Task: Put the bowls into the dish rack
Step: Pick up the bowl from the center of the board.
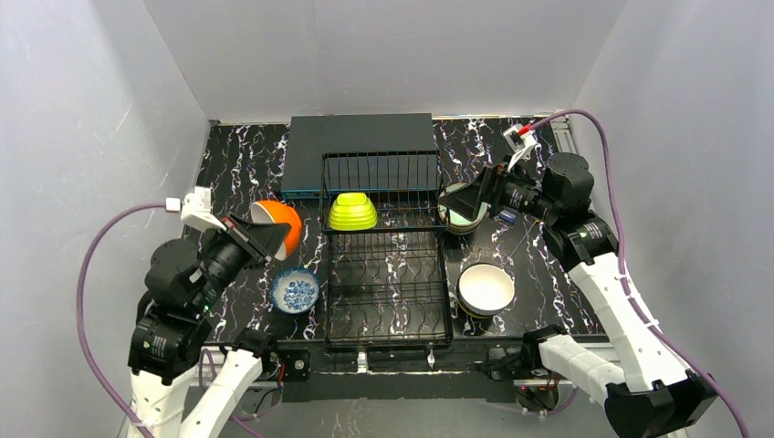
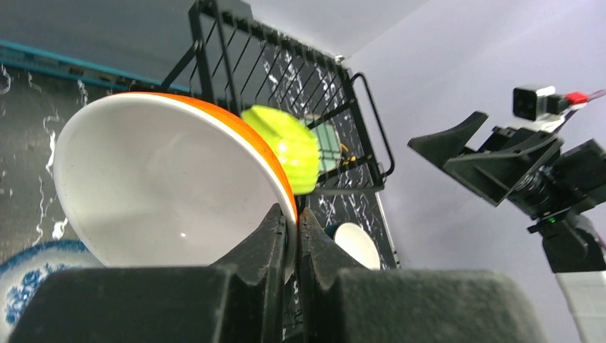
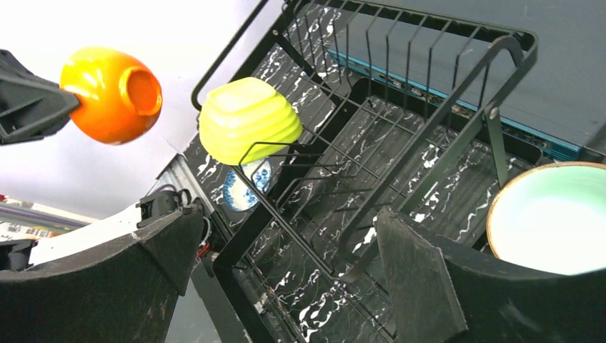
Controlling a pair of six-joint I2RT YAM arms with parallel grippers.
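**While the orange bowl [image 1: 285, 224] hangs left of the dish rack [image 1: 383, 173], one bowl sits loaded**

As I watch from the console, my left gripper [image 2: 291, 221] is clenched on the orange bowl's rim, pinching it from inside and outside. It holds the bowl off the table [image 1: 237, 164], just left of the dish rack's rear-left corner. The bowl is tipped on its side, with its white inside facing away from the rack and its foot toward it.

A lime green bowl [image 1: 353, 212] sits upside down in the rack at the foot of the raised back tier, and it is the only bowl I can see loaded.

My right gripper [image 1: 461, 203] hovers just off the rack's rear-right corner, jaws spread wide with nothing between them. A mint bowl [image 1: 456, 221] stands upright on the table beneath it, close beside the rack. A white bowl [image 1: 486, 287] stands upright farther forward on the rack's right side, near but apart. A blue-and-white patterned bowl [image 1: 295, 292] stands close to the rack's left side, toward the front. A flat dark grey box [image 1: 360, 137] lies directly behind the rack.
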